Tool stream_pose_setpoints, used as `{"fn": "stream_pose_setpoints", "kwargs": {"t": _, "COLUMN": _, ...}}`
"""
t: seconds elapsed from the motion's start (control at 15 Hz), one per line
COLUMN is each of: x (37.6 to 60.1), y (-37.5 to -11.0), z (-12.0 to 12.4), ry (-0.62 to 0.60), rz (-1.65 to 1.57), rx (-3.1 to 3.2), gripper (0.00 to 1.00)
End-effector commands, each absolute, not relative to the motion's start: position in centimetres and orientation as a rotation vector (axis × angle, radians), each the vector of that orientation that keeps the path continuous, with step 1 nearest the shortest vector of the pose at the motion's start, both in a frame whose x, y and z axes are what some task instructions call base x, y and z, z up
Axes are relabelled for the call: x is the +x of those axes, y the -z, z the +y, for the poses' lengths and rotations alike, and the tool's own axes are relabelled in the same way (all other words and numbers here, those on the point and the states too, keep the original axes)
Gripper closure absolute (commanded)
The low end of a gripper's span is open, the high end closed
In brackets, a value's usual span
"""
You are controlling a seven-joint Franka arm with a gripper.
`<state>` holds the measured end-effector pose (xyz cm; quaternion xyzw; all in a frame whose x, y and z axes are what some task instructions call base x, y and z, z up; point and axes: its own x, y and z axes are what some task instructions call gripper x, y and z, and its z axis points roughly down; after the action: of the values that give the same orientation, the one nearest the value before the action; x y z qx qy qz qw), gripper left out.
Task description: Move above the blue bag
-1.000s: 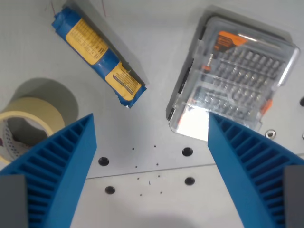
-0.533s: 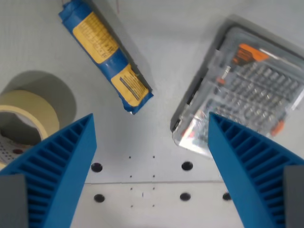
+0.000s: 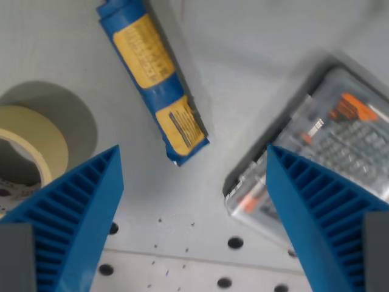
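Wrist view, looking down on a pale grey perforated table [image 3: 255, 79]. Landmark taken as the blue bag [image 3: 155, 79], a long narrow packet with yellow label panels. It lay flat on the table, slanted, running from the top edge of the view down toward the centre; its lower end sat above the gap between the two fingers and closer to the finger on the wrist view's left.

Gripper [image 3: 194, 225]: the two blue ribbed fingers [image 3: 79, 219] stood wide apart at the bottom corners of the view. Nothing was between them; bare table and a few mounting holes [image 3: 235, 243] showed in the gap. The fingers did not touch the bag.

Roll of cream masking tape [image 3: 33, 143]: to the left of the bag, near it but apart, standing on its flat side, partly hidden behind the finger on that side.

Clear plastic bit case [image 3: 322, 158] with orange parts inside: to the right of the bag's lower end, apart from it, blurred, its lower corner hidden behind the other finger.
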<state>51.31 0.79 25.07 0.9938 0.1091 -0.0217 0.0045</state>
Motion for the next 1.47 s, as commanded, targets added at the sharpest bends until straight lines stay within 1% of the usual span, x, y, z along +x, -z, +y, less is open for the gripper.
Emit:
{"fn": "stream_pose_setpoints", "kwargs": {"t": 0.07, "x": 51.1, "y": -23.7, "z": 1.4, "ry": -0.043, "rz": 0.731, "rx": 3.006, "gripper": 0.0}}
{"fn": "stream_pose_setpoints", "kwargs": {"t": 0.47, "x": 51.3, "y": -20.7, "z": 2.6, "ry": -0.047, "rz": 0.84, "rx": 2.968, "gripper": 0.0}}
{"fn": "stream_pose_setpoints", "kwargs": {"t": 0.93, "x": 51.6, "y": -17.4, "z": 3.6, "ry": -0.041, "rz": 0.862, "rx": 2.957, "gripper": 0.0}}
{"fn": "stream_pose_setpoints", "kwargs": {"t": 1.13, "x": 51.6, "y": -16.6, "z": 3.8, "ry": -0.039, "rz": 0.847, "rx": 2.958, "gripper": 0.0}}
{"fn": "stream_pose_setpoints", "kwargs": {"t": 1.47, "x": 51.6, "y": -16.0, "z": 4.1, "ry": -0.043, "rz": 0.804, "rx": 2.964, "gripper": 0.0}}
